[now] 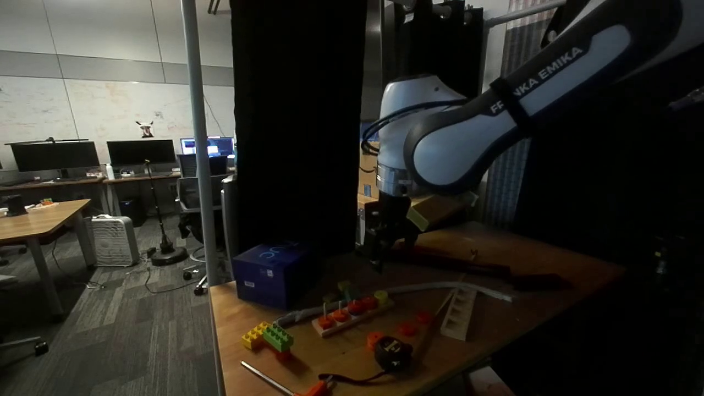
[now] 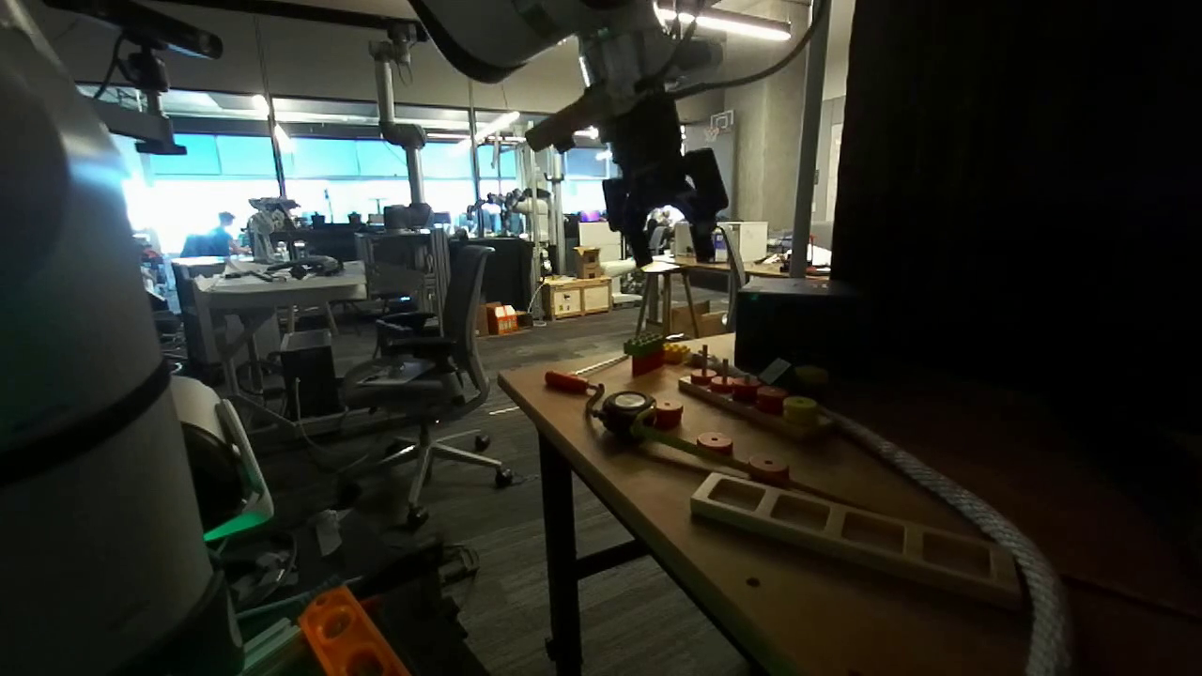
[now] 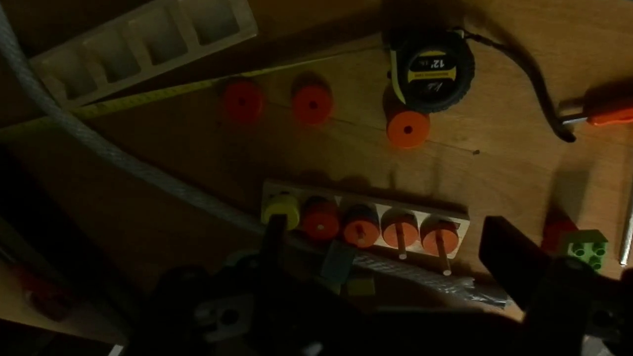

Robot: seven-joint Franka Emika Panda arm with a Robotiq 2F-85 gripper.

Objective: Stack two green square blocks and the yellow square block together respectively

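Robotiq gripper: jaws spread wide, nothing held, raised above the tabletop.

Yellowish block and greenish block: small, shaded, near the tabletop corner bearing the blue box, across the braided sleeve from the wooden peg board. The greenish one partly behind a blue-grey block in the wrist view. Hues uncertain; second green not identified.

Step, as judged: approach to a first block.

Handling, advised: confirm colour before choosing; square the jaws to opposite flat faces; descend clear of the upright pegs and sleeve; take one block only, neighbours undisturbed; lift straight; lower flush onto its mate, corners matched; release, then rise.
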